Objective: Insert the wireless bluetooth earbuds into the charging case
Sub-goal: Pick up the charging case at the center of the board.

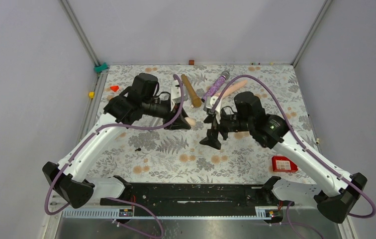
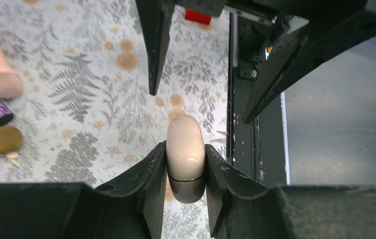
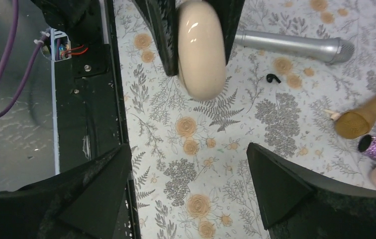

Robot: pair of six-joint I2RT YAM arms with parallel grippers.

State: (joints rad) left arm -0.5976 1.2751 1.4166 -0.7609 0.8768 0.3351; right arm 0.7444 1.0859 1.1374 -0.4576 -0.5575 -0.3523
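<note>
My left gripper (image 2: 186,167) is shut on the beige charging case (image 2: 186,144), whose lid is closed, and holds it above the floral cloth. The case also shows in the top view (image 1: 190,121) and the right wrist view (image 3: 201,47). My right gripper (image 3: 188,147) is open and empty, a short way to the right of the case and pointing at it (image 1: 212,135). One tiny black earbud (image 3: 273,78) lies on the cloth beside the silver microphone (image 3: 295,46). Another tiny black piece (image 1: 137,149) lies left of centre. A small cream earbud shows by the near end of the brown microphone.
Stick microphones lie at the back: brown (image 1: 191,90), purple (image 1: 217,85), pink (image 1: 233,88). A red box (image 1: 284,164) sits at the near right. A black rail (image 1: 191,194) runs along the near edge. Small coloured bits (image 1: 114,88) lie at the far left.
</note>
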